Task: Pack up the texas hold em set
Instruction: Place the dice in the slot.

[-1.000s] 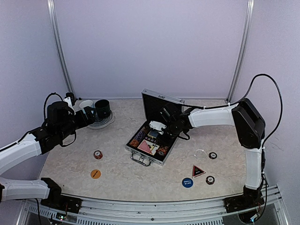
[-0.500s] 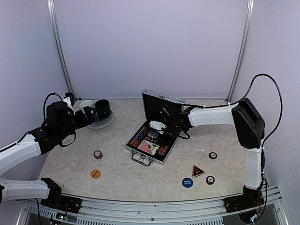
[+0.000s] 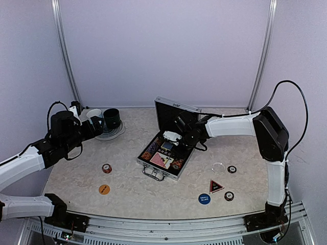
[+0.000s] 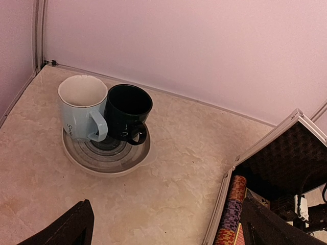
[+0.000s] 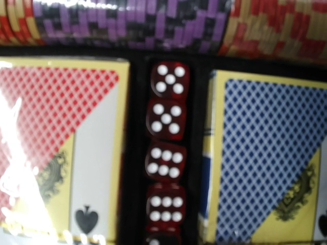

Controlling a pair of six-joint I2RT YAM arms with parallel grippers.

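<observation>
The silver case lies open at mid-table, its lid upright. My right gripper hangs low over its inside; its fingers do not show in the right wrist view. That view looks straight down on a column of red dice in a black slot. A red-backed deck lies left of it, a blue-backed deck right, and a striped chip row above. On the table lie a triangle marker, a blue button and an orange button. My left gripper is open and empty, left of the case.
A light-blue mug and a dark mug stand on a plate at the back left. Small round pieces lie at the left and right. A clear disc lies right of the case.
My right gripper has opened slightly above the case's inside. The left arm has not moved.
</observation>
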